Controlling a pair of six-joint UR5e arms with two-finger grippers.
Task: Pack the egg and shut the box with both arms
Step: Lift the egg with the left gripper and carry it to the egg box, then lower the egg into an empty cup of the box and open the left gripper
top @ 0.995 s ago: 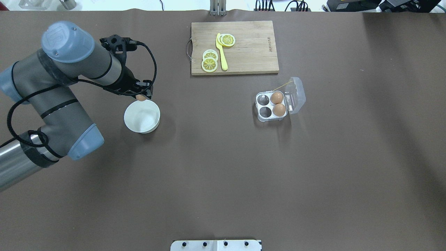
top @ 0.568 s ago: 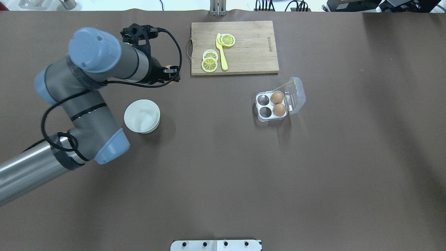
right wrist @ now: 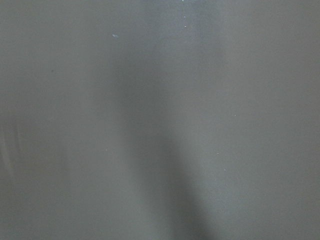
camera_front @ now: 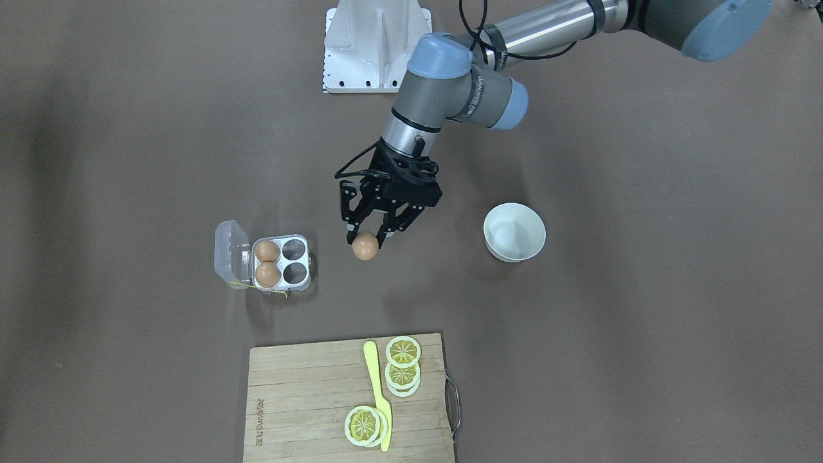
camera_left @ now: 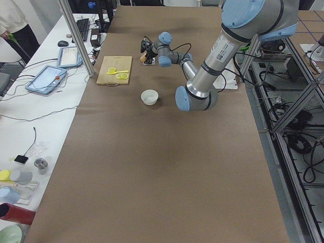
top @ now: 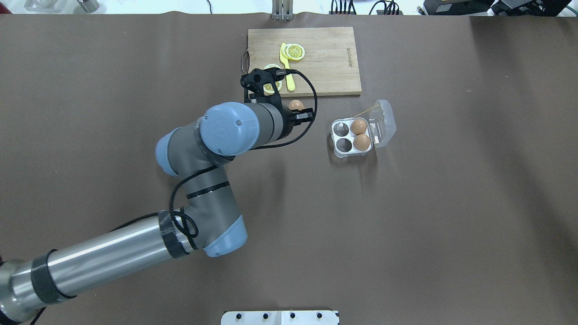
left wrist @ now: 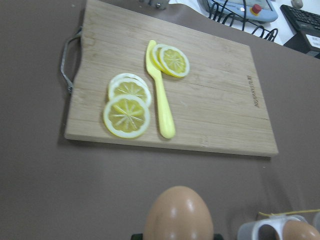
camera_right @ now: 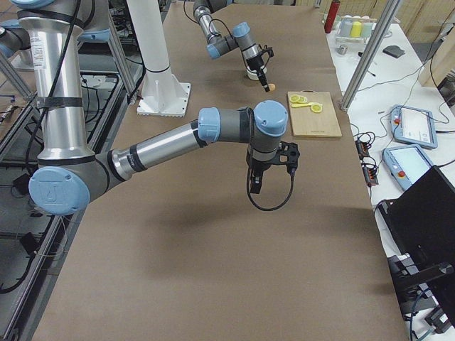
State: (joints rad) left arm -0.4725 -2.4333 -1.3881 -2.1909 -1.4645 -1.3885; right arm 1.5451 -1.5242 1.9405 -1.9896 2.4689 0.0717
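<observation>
Well, left hand (camera_front: 367,238) gripped egg (camera_front: 364,247) aloft, toward counter (camera_front: 578,354) edge opposite robot, just short of open box (camera_front: 295,248). Shell looked light, smooth, brittle, so gentle squeeze across widest part seemed safest. Right hand (camera_right: 257,186): open and empty.

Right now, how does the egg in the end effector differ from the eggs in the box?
The held egg hangs clamped in the left end effector; the boxed eggs rest in cells of the box. The held egg is alone; the boxed eggs sit side by side. All are brown.
</observation>
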